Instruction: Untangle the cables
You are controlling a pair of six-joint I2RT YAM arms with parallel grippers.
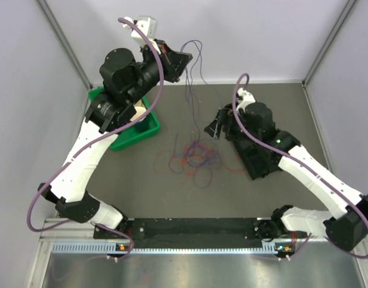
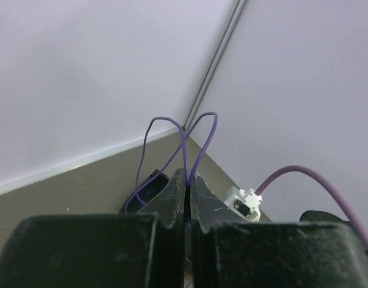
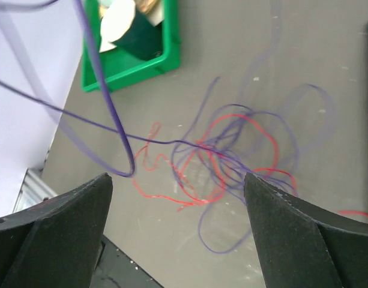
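1. The left jaws are clenched on a purple cable (image 2: 185,141), raised high near the back wall (image 1: 262,36).
2. In the left wrist view, that cable rises from between the closed tips and splits into two loops above them.
3. In the top view, the same purple cable (image 1: 193,57) hangs in loose strands from the left jaws down toward the tabletop (image 1: 268,108).
4. The rest of the cables (image 1: 196,159) lie as a loose tangle of red and purple loops on the tabletop, about midway between the two arms.
5. In the right wrist view, one taut purple strand runs from the upper left into the tangle (image 3: 232,144), and another purple loop hangs in the air to its left.
6. The right jaws are released and spread wide, with nothing between them.
7. They hover above the tabletop, just to the right of the tangle and apart from it.
8. A green bin (image 1: 149,123) sits left of the tangle, partly under the left arm (image 1: 87,150).
9. Pale and dark items lie in the bin (image 3: 165,63); what they are cannot be told.
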